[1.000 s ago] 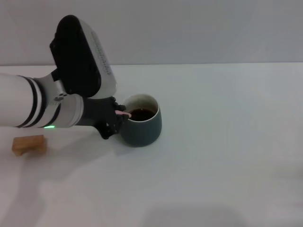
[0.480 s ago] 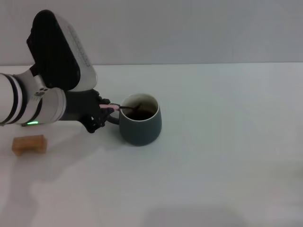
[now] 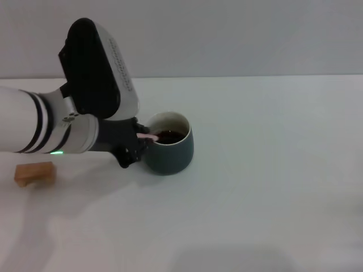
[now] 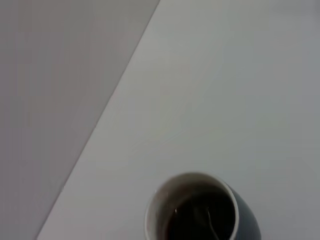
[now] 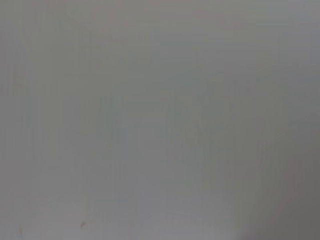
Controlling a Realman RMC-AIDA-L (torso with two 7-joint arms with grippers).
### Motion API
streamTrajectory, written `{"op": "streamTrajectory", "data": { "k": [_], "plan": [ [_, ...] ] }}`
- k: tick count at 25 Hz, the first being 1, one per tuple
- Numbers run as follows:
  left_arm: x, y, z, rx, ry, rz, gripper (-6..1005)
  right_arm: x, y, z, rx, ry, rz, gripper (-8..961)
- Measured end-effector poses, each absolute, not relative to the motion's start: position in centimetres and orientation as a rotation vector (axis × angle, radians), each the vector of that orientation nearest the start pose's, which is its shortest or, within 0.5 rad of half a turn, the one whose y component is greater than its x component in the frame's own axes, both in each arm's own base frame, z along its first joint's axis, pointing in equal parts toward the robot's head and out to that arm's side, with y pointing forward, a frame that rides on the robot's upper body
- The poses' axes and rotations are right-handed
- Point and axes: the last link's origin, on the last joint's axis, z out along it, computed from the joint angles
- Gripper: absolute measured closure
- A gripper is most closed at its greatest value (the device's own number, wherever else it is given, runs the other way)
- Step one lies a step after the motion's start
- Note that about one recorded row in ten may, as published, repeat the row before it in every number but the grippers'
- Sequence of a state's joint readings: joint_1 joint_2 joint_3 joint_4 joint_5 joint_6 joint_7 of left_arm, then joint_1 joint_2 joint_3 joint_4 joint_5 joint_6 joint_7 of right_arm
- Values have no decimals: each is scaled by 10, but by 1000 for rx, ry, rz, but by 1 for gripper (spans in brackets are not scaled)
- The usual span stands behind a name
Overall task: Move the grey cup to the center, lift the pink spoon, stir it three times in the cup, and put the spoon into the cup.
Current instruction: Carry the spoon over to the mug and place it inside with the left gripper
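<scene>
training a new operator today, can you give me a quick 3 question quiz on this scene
1. True or false: the pink spoon lies flat on the table, away from the grey cup.
2. Which gripper holds the spoon? A) left B) right C) neither
3. What sits on the table on the robot's left, apart from the cup?

Key
1. False: its handle crosses the cup's rim, with the bowl end down in the dark liquid.
2. A: the left gripper is beside the cup, shut on the spoon's handle; the right gripper is out of view.
3. A small light wooden block.
</scene>
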State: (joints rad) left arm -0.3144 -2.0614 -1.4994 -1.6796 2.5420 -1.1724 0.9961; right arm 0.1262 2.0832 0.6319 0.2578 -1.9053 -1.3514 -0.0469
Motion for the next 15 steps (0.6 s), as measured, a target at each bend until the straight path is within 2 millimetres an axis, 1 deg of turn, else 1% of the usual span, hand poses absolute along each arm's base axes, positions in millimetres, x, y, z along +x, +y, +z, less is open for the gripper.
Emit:
{"op": "streamTrajectory", "data": {
  "k": [3,4,8,11,15],
  "plan": [
    [-164,333,6,-2555,-77,310,849,387,222,0,-1307,596,524,954],
    [-164,333,6,-2555,-77,310,849,387,222,0,-1307,596,524,954],
    [-172,337,14,-2527,-114,322,849,387,222,0,-1307,594,523,954],
    [-171,338,13,-2525,-110,320,849,387,222,0,-1307,594,523,954],
    [-165,339,8,-2541,-84,319,848,388,221,0,-1306,597,521,954]
  ]
}}
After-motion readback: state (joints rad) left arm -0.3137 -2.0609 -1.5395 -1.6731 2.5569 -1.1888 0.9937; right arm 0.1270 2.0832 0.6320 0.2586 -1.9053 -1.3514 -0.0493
